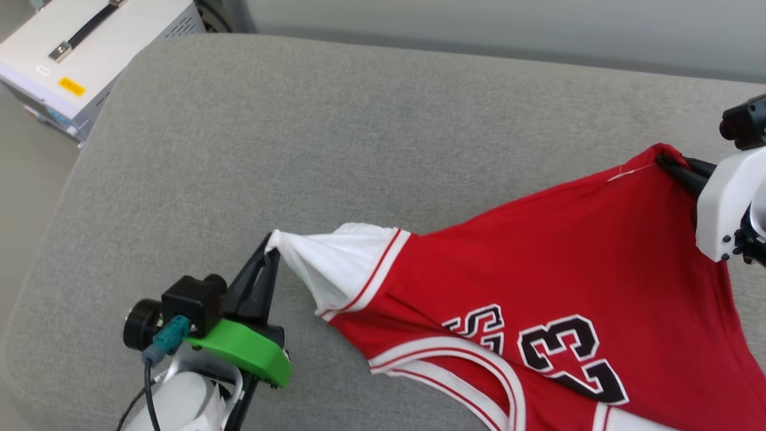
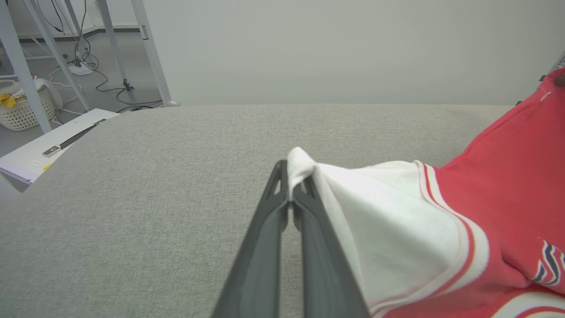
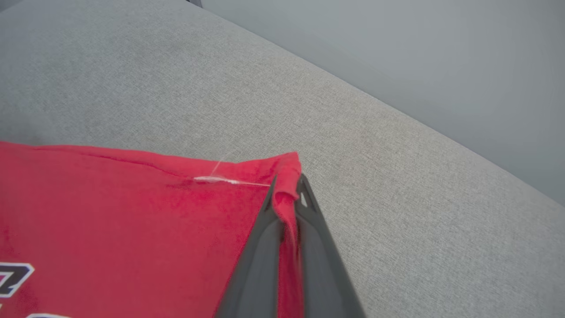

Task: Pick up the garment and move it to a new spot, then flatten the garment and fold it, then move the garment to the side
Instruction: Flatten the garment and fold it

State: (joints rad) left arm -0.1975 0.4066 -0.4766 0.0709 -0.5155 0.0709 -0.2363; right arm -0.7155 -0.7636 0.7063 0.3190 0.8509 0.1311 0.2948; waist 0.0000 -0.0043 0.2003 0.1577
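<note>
While held wide apart | left gripper (image 1: 270, 246) pinches garment (image 1: 538, 263) by sleeve | right gripper (image 1: 665, 160) pinches red corner

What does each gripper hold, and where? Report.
Both hold the garment: the left gripper pinches the tip of a white sleeve, the right gripper a red corner.

Red garment (image 1: 568, 251), white sleeve (image 1: 335, 257), red-white striped trim (image 1: 383, 263), black white-outlined numerals (image 1: 568, 353); grey flecked cushion (image 1: 299, 149); white case (image 1: 90, 42), yellow label (image 1: 71, 86), 10 o'clock.
</note>
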